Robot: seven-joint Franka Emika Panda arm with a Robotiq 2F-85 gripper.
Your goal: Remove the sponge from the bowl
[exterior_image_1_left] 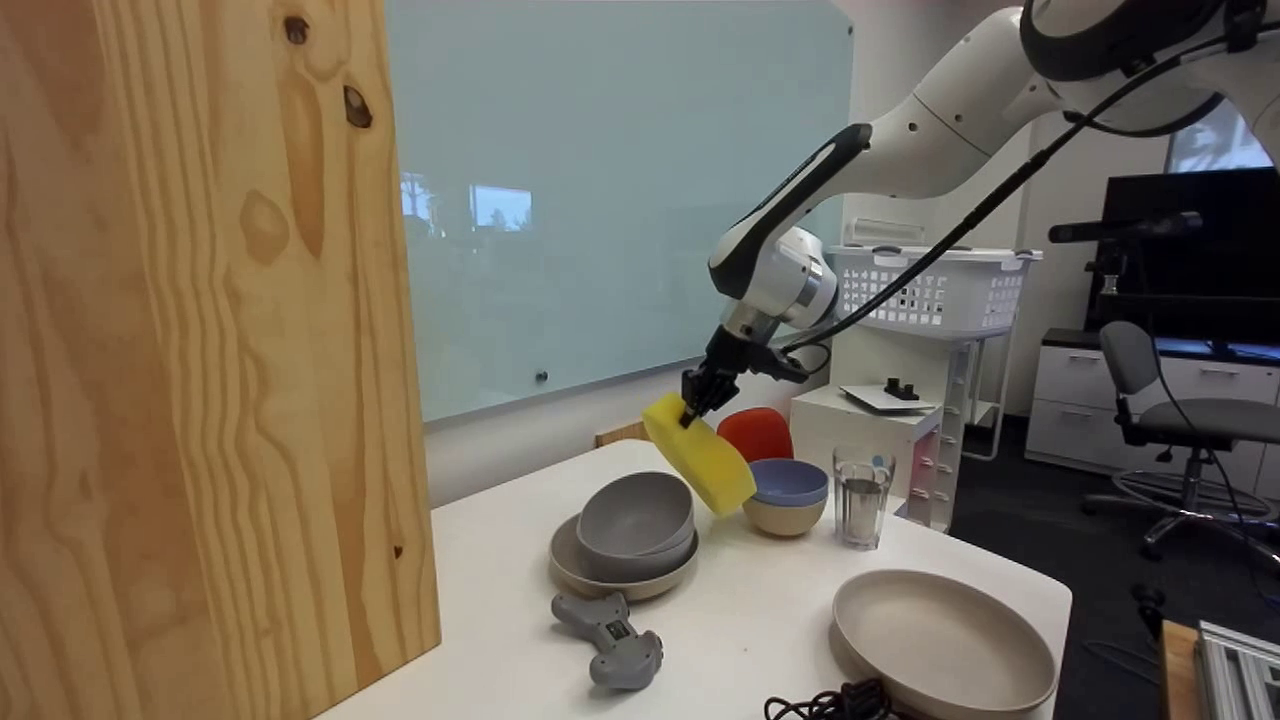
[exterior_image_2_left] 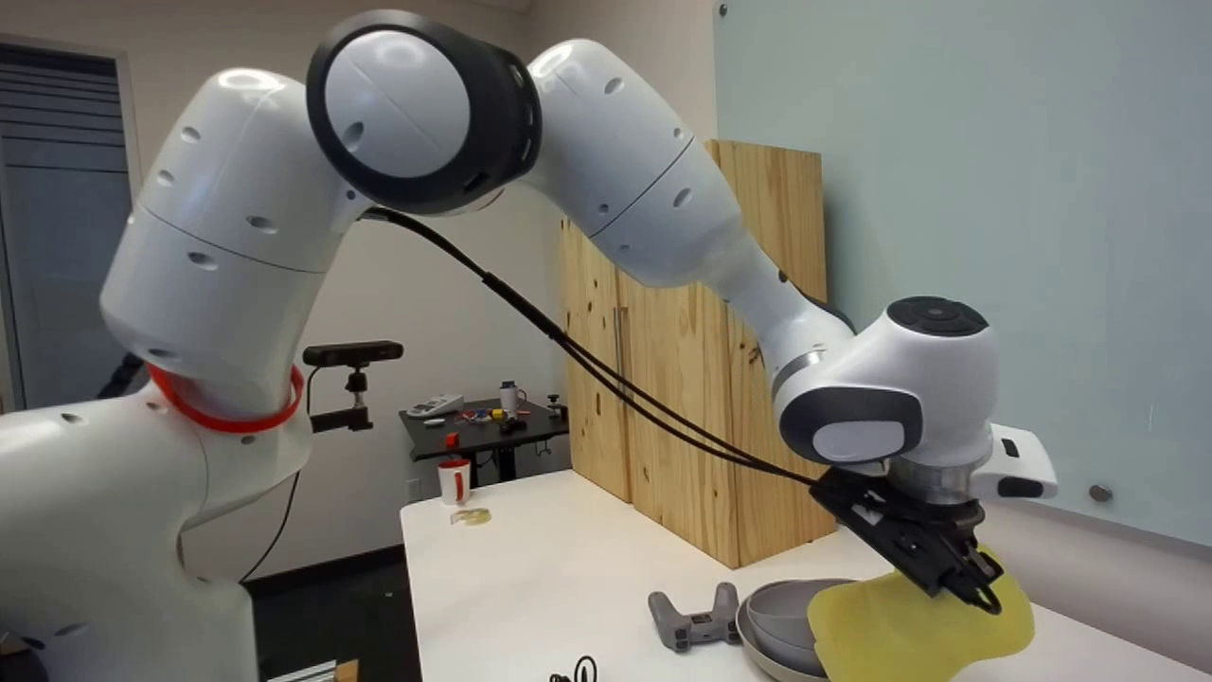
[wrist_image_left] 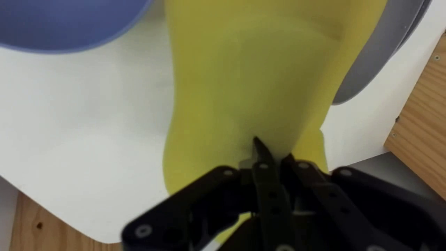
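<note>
1 soft-edged, oblong, bright yellow sponge [exterior_image_1_left: 703, 460] hangs tilted from 1 black, 2-fingered gripper [wrist_image_left: 273, 150] at the end of 1 white robot arm [exterior_image_1_left: 930, 130]. The gripper's 2 dark fingers [wrist_image_left: 263, 158] stand close together, clamped on a pinched fold of the sponge.

Below the gripper and just beside the sponge is 1 small round bowl [exterior_image_1_left: 788, 485], blue-lavender above and beige below — whether as 2 colours of 1 piece or as 2 nested pieces, I cannot tell. The sponge is out of it; whether its lower end touches the bowl's outside or the 1 white table [exterior_image_1_left: 750, 590] underneath is also unclear.

On the opposite side of the sponge, also lower than the gripper, 2 nested grey bowls [exterior_image_1_left: 635, 510] sit in 1 shallow, round beige dish [exterior_image_1_left: 568, 560]. 1 grey game controller [exterior_image_1_left: 610, 630] with 2 grips lies near that dish, below the gripper's level. 1 clear, tapered tumbler [exterior_image_1_left: 860, 500] stands near the small bowl, farther from the gripper than the bowl is. Well apart from the gripper lie 1 large, round beige plate [exterior_image_1_left: 945, 640] and 1 bunch of thin black cable [exterior_image_1_left: 835, 703] — partly cut off, its loops too tangled to count. In an exterior view, 1 white mug [exterior_image_2_left: 451, 483] with a red handle also stands well apart from the gripper.
</note>
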